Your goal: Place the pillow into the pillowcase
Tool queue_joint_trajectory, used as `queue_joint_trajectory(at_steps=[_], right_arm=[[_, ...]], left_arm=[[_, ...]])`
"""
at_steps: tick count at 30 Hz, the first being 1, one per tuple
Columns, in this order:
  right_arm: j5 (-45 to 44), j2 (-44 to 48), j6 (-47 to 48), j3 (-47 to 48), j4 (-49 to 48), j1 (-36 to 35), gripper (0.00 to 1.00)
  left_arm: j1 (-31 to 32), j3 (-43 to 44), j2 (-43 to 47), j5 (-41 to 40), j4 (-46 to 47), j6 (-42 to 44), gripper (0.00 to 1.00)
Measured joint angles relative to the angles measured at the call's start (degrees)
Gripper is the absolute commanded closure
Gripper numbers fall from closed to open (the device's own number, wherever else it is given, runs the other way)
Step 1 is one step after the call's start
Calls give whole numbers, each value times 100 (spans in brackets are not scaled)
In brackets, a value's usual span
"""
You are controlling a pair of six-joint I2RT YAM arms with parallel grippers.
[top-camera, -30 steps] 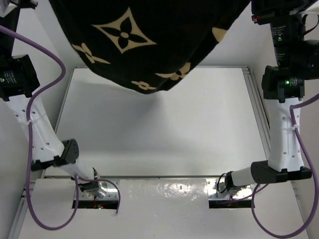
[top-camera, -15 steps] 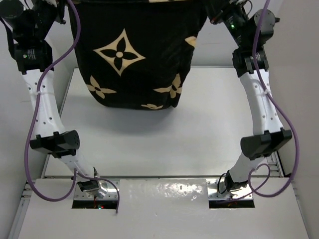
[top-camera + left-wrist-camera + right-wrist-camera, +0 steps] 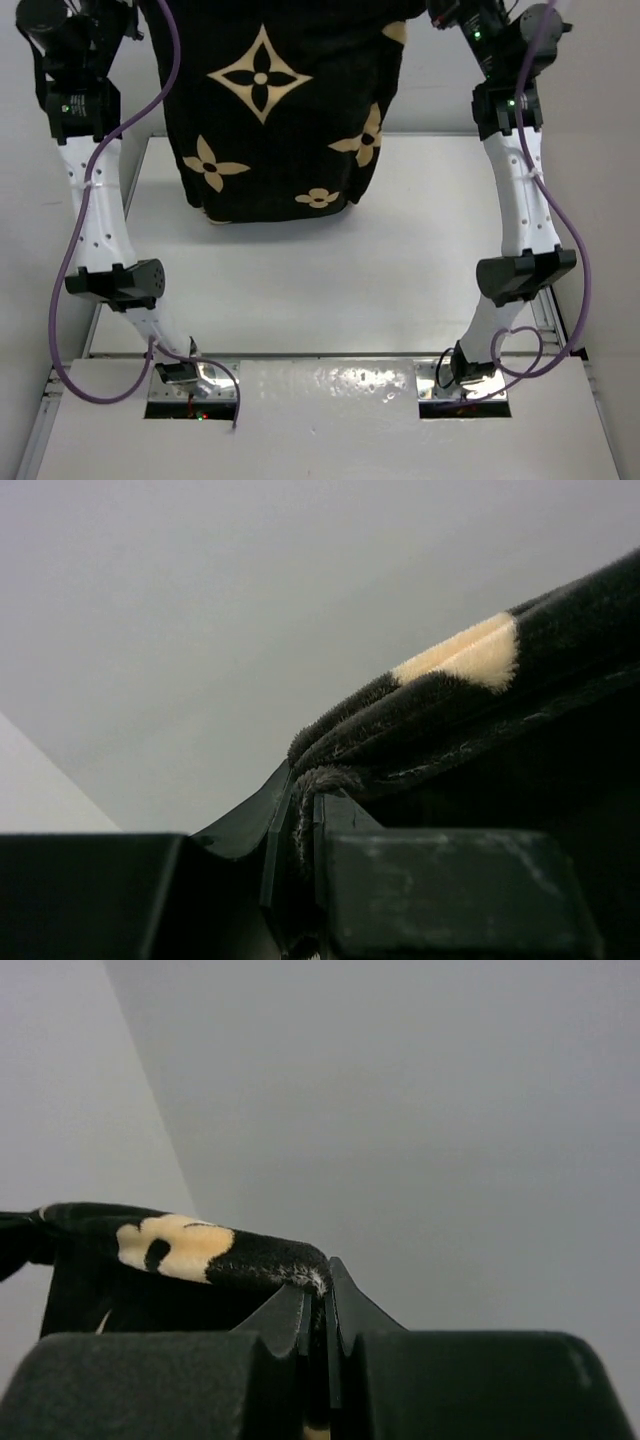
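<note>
The pillowcase (image 3: 280,110), black with tan flower motifs, hangs upright over the far part of the table, and its lower end reaches the table surface. Its top edge runs out of the top external view. My left gripper (image 3: 300,805) is shut on the case's hem (image 3: 480,710) at the upper left. My right gripper (image 3: 322,1295) is shut on the hem (image 3: 180,1245) at the upper right. Both arms are raised high at the back. The pillow is not visible in any view.
The white table (image 3: 330,290) has a metal rail (image 3: 520,220) along its right side. Purple cables (image 3: 65,300) loop beside both arms. Pale walls stand behind and to the sides.
The pillowcase was lifted close to the camera a second ago. It has dropped and now hangs lower and narrower, its bottom on the table. Both arms stand more upright.
</note>
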State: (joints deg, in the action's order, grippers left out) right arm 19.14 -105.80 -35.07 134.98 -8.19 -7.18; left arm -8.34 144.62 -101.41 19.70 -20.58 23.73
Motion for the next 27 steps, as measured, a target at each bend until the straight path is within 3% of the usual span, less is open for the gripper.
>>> queue_joint_trajectory(at_steps=[4, 8, 14, 21, 27], right_arm=[[46, 448, -76, -1556, -236, 103, 100], [70, 1683, -127, -3230, -590, 181, 100], [81, 3128, -92, -4223, -1316, -59, 100], [140, 2876, -179, -5023, -1309, -74, 100], [1134, 2098, -378, -5390, -1060, -98, 100]], left_arm=[[24, -1023, 164, 96, 402, -22, 100], [28, -1069, 444, 575, 264, -118, 100], [50, -1180, 1401, 758, 63, -216, 100], [122, -1716, 1812, 369, -55, -197, 100], [127, -2070, 1523, -96, -173, -219, 100]])
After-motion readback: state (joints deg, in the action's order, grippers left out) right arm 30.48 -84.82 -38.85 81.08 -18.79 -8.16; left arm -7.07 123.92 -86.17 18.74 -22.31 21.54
